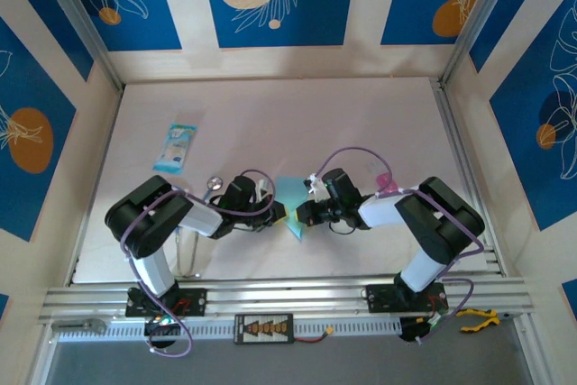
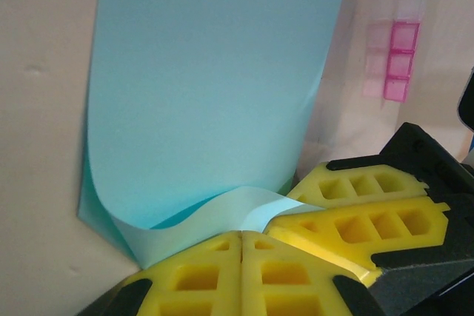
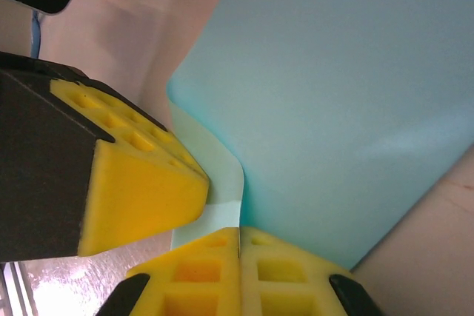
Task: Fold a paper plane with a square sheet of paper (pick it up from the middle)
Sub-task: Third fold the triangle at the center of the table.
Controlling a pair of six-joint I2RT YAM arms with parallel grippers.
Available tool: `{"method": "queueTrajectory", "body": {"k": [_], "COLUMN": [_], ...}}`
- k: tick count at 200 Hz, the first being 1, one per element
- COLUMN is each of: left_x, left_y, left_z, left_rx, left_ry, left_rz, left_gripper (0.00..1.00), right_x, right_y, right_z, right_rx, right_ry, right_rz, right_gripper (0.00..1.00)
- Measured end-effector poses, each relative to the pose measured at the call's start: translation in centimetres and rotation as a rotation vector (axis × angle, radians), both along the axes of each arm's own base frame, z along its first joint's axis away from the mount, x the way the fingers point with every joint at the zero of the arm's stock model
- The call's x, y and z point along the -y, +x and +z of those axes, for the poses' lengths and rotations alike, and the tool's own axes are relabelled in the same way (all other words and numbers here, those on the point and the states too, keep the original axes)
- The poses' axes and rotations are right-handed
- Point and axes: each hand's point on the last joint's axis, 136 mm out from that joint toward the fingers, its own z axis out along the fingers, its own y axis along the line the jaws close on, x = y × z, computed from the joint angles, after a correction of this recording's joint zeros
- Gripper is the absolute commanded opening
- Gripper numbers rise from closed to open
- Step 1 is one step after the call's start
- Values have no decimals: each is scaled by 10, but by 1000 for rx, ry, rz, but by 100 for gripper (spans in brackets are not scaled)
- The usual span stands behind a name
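- WORKBENCH, CENTRE: A thin, smooth, light-blue square sheet of paper [image 2: 215, 86] is at the middle of the pale matte table [image 1: 270, 114], between the two arms. Most of it stands up off the surface, and its near edge curls in a soft bend.
- The left gripper [image 2: 242, 240] has yellow pads moulded with square pockets. They are pressed together and clamped on that edge.
- The right gripper [image 3: 238, 236] is likewise clenched tight, pinching a curled corner of the sheet just beside the left one. The two sets of fingertips all but meet.
- From overhead, both black arms, looped with purple cable, bend inward and cover part of the sheet.
- A small blue-and-white printed packet [image 1: 175, 147] lies well apart at the left rear.
- A pink item [image 2: 396, 61], a translucent grid of small squares, sits on the table beyond the sheet, towards the right arm.
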Motion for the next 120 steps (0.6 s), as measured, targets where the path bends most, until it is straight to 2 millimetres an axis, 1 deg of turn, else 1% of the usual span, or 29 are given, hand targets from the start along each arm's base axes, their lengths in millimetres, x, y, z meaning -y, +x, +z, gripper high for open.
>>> {"method": "queueTrajectory", "body": {"k": [22,32,51,63,88,104,120], "left_x": [0,0,0,0,0,-1,-1], "left_y": [0,0,0,0,0,0,0], "left_z": [0,0,0,0,-1,-1,-1], "left_rx": [-2,3,8,11,21,25,30], "left_ry": [7,9,17,25,46,58,68], "left_rz": [-3,-4,-1,4,16,24,33], "left_gripper": [2,2,1,2,1,1,2], "right_x": [-1,-2,4,7,8,6,2], "right_y": [-2,-3,-7,-8,-10,-15,-23], "right_z": [4,7,12,21,47,59,63], "right_rx": [-7,-13,-60,-84,-99,-108,-136], "right_ry": [-5,-10,-44,-54,-16,13,27], "right_rz": [-10,-15,-48,-77,-118,-131,-131], "right_gripper": [24,27,29,29,29,24,19]}}
